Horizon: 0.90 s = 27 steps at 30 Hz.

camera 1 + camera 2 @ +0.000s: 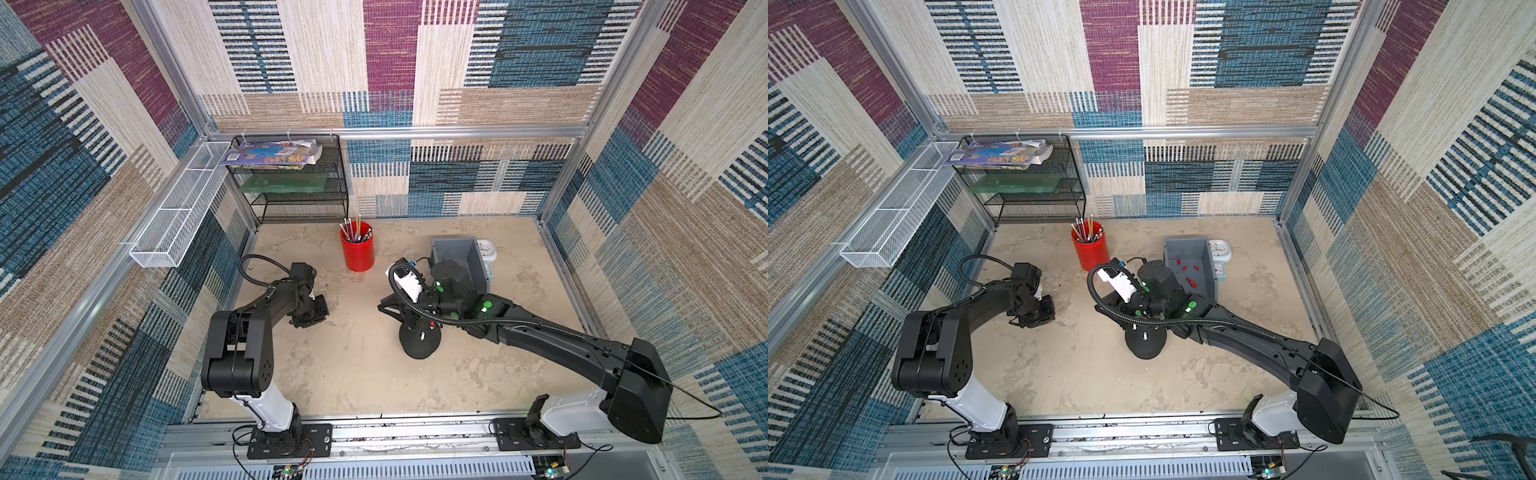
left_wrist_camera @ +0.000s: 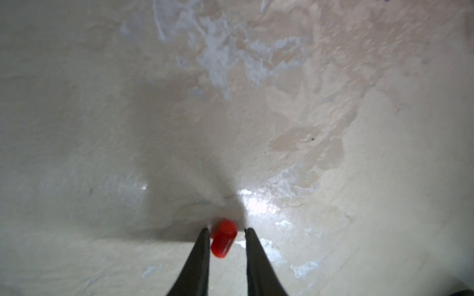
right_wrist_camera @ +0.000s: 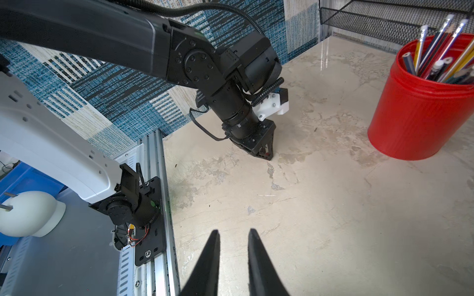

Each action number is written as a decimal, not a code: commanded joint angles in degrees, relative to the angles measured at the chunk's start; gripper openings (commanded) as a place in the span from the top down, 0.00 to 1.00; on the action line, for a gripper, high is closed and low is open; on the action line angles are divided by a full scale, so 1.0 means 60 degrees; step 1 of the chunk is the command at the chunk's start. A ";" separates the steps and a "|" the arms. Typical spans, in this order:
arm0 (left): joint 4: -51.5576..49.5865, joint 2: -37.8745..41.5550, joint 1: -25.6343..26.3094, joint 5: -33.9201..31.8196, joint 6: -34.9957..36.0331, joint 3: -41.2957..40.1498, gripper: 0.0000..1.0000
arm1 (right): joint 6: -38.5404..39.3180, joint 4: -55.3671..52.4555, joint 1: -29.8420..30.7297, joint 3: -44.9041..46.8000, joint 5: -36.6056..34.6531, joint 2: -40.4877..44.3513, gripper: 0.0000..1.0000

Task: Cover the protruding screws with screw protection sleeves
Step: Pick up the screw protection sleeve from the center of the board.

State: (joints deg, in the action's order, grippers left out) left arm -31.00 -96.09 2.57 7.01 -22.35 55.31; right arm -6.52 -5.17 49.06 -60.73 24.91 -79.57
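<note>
Left tool straddles a red sleeve, touching one finger, gap at the other; bare counter all round. Right tool gapes empty by the black dome carrying the screws, mid-counter.

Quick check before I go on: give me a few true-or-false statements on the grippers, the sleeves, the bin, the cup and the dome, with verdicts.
1. A red sleeve sits between the fingers of the left gripper. True.
2. The right gripper holds a sleeve. False: nothing is between its fingers.
3. The gray bin holds red sleeves. True.
4. The red cup is empty. False: pencils stand in it.
5. The black dome sits on the wire shelf. False: it stands on the table, under the right arm.
</note>
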 commanded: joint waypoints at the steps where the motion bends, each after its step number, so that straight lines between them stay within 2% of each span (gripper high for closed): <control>1: -0.0114 -0.0135 0.0055 -0.0041 0.0052 0.0127 0.80 | 0.0154 0.0365 0.0027 -0.0058 0.0088 -0.0039 0.77; 8: -0.0208 -0.0273 0.0223 -0.0392 0.0080 0.0164 0.83 | 0.0194 0.0325 0.0028 -0.0039 0.0132 -0.0037 0.77; 12: -0.0277 -0.0520 0.0267 -0.0245 0.0165 0.0330 0.93 | 0.0156 0.0334 0.0019 -0.0012 0.0145 -0.0067 0.77; 15: -0.0365 -0.0515 0.0319 -0.0285 0.0167 0.0354 0.92 | 0.0213 0.0254 0.0016 -0.0057 0.0112 -0.0053 0.77; 20: -0.0531 -0.0266 0.0406 -0.0486 0.0144 0.0293 0.81 | 0.0190 0.0301 0.0012 -0.0064 0.0155 -0.0010 0.77; 27: -0.0516 -0.0201 0.0491 -0.0616 0.0151 0.0164 0.87 | 0.0207 0.0261 -0.0006 -0.0103 0.0227 -0.0052 0.77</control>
State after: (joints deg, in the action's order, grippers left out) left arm -32.38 -97.36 5.32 4.40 -22.09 56.60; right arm -5.72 -4.97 49.10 -60.80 25.52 -79.90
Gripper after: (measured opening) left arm 0.131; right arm 0.227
